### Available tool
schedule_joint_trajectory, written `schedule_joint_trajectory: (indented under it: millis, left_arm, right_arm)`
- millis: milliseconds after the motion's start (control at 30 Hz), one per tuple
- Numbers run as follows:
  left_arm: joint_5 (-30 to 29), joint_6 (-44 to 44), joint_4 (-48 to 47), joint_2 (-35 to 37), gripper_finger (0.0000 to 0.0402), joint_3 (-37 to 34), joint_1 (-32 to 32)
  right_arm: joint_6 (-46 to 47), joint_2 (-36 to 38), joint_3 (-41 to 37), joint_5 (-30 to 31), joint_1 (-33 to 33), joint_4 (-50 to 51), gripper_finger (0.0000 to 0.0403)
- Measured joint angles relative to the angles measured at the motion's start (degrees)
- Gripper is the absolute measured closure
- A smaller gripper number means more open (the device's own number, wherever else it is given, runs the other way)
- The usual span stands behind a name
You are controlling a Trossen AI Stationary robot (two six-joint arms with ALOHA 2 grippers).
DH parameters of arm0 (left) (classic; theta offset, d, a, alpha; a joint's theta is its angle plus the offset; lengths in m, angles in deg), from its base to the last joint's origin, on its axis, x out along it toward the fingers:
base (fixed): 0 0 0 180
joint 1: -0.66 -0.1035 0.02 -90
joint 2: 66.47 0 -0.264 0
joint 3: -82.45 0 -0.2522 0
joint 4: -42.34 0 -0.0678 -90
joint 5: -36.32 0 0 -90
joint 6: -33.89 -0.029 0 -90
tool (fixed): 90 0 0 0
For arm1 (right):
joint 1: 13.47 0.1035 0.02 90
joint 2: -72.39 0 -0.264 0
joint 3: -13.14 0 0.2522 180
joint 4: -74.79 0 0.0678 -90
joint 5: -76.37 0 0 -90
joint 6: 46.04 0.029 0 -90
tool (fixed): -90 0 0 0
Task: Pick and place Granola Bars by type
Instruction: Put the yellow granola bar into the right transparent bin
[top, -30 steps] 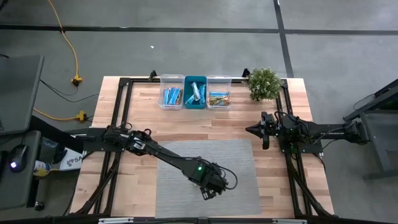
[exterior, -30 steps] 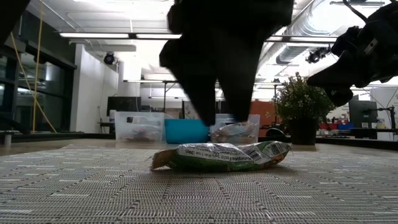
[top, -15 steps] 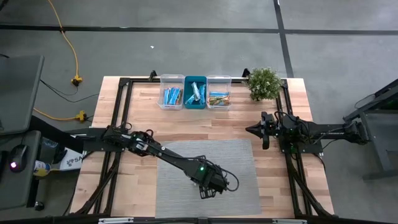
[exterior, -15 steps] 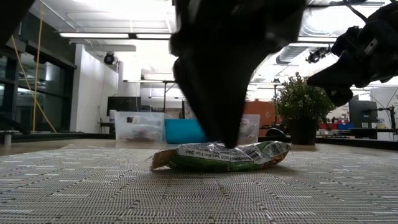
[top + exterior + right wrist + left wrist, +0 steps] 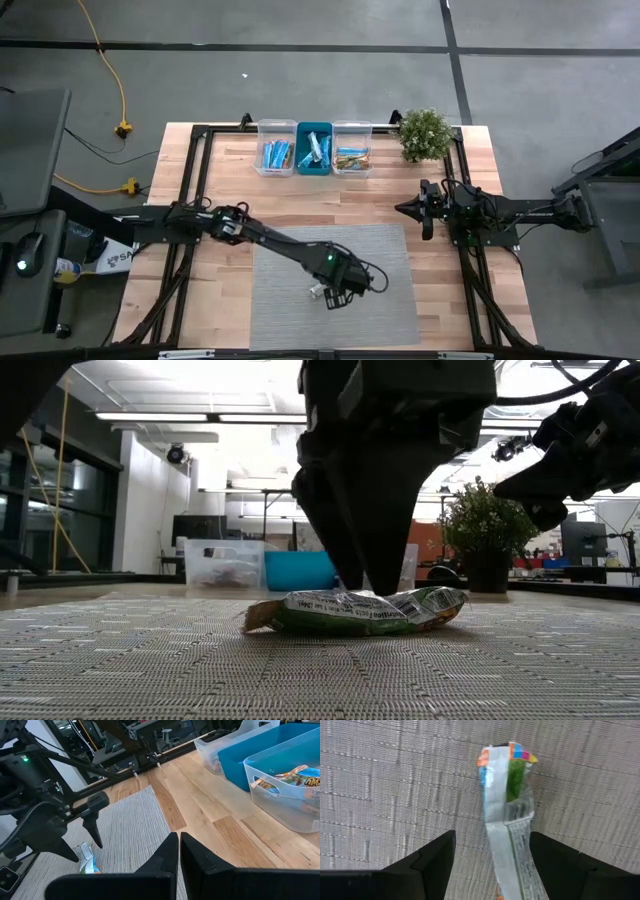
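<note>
One granola bar [image 5: 507, 820], in a green, white and orange wrapper, lies flat on the grey mat [image 5: 380, 250]; it also shows in the low view [image 5: 355, 610]. My left gripper [image 5: 492, 837] points down over it, open, with one finger on each side of the bar's width. In the low view the fingertips [image 5: 350, 582] stand just above the wrapper, and I cannot tell whether they touch it. My right gripper [image 5: 402, 209] waits shut over the table's right side, pointing level toward the left.
Three small bins stand in a row at the far edge: a clear one [image 5: 275, 148] with blue bars, a teal one [image 5: 314, 148], and a clear one [image 5: 352, 148] with tan bars. A potted plant [image 5: 425, 133] stands to their right.
My left gripper has sunk toward the granola bar and rolled about its own axis, so its open fingers now straddle the bar. It has also shifted slightly toward the table's far edge. The bar has stayed where it lay.
</note>
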Motion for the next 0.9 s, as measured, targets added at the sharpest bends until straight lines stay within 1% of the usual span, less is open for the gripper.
schedule_joint_trajectory:
  millis: [100,233,533,667,900]
  left_arm:
    - [0.9,0.0,0.0,0.0,0.0151,0.0,-0.3]
    - [4.2,0.0,1.2,0.0,0.0151,0.0,-0.6]
    - [4.2,3.2,2.1,-1.8,0.0151,0.3,-0.5]
    - [5.4,3.2,1.9,-2.8,0.0151,0.3,-0.5]
    - [5.3,3.4,2.5,-3.0,0.0151,0.2,-0.5]
  right_arm:
    - [0.0,0.0,0.0,0.0,0.0,0.0,0.0402]
    - [0.0,0.0,0.0,0.0,0.0,0.0,0.0402]
    - [0.0,0.0,0.0,0.0,0.0,0.0,0.0402]
    - [0.0,0.0,0.0,0.0,0.0,0.0,0.0402]
    - [0.0,0.0,0.0,0.0,0.0,0.0,0.0402]
